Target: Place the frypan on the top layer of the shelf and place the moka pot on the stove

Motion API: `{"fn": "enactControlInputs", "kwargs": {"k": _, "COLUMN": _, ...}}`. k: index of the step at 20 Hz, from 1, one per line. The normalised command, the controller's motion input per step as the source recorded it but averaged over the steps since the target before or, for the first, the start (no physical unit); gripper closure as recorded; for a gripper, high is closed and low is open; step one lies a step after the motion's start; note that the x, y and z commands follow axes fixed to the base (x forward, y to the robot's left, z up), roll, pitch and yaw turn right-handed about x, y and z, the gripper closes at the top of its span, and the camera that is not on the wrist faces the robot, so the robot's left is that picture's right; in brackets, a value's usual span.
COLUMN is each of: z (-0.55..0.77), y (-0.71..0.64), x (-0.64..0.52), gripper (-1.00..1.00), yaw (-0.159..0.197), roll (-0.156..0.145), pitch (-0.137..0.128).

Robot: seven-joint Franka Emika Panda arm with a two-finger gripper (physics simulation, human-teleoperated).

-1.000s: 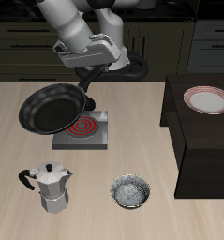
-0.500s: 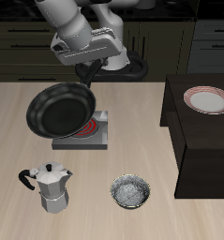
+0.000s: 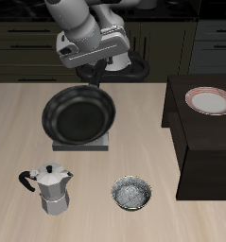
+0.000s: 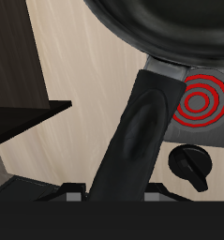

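Observation:
The black frypan hangs in the air, tilted so its ringed inside faces the camera. My gripper is shut on its long handle. The pan covers most of the stove, of which only a grey edge shows in the exterior view. In the wrist view the red coil and black knob lie below the pan. The silver moka pot stands upright on the table near the front edge. The dark shelf stands beside the stove, apart from the pan.
A pink-rimmed plate lies on the shelf's top. A small speckled silvery bowl sits near the table's front edge, between the moka pot and the shelf. Dark cabinets run behind the table.
The gripper has carried the frypan sideways toward the shelf. The pan now hangs in front of the stove and hides the coil that showed earlier.

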Motion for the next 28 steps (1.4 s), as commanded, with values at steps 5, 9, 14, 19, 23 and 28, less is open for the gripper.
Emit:
{"fn": "enactControlInputs", "kwargs": {"k": 5, "z": -0.02, "y": -0.07, "x": 0.22, "gripper": 1.00, "yaw": 0.091, "roll": -0.028, "pitch": 0.019}}
{"fn": "enactControlInputs", "kwargs": {"k": 9, "z": -0.03, "y": -0.09, "x": 0.30, "gripper": 1.00, "yaw": 0.143, "roll": -0.050, "pitch": 0.007}}
{"fn": "enactControlInputs", "kwargs": {"k": 14, "z": 0.08, "y": 0.03, "x": 0.04, "gripper": 1.00, "yaw": 0.163, "roll": -0.044, "pitch": -0.014}}
{"fn": "enactControlInputs", "kwargs": {"k": 19, "z": 0.08, "y": 0.08, "x": -0.08, "gripper": 1.00, "yaw": 0.162, "roll": -0.003, "pitch": -0.018}}
{"fn": "enactControlInputs", "kwargs": {"k": 23, "z": -0.03, "y": 0.06, "x": 0.00, "gripper": 1.00, "yaw": 0.167, "roll": 0.017, "pitch": 0.024}}
{"fn": "enactControlInputs", "kwargs": {"k": 28, "z": 0.03, "y": -0.04, "x": 0.11, "gripper": 1.00, "yaw": 0.119, "roll": 0.005, "pitch": -0.004}}
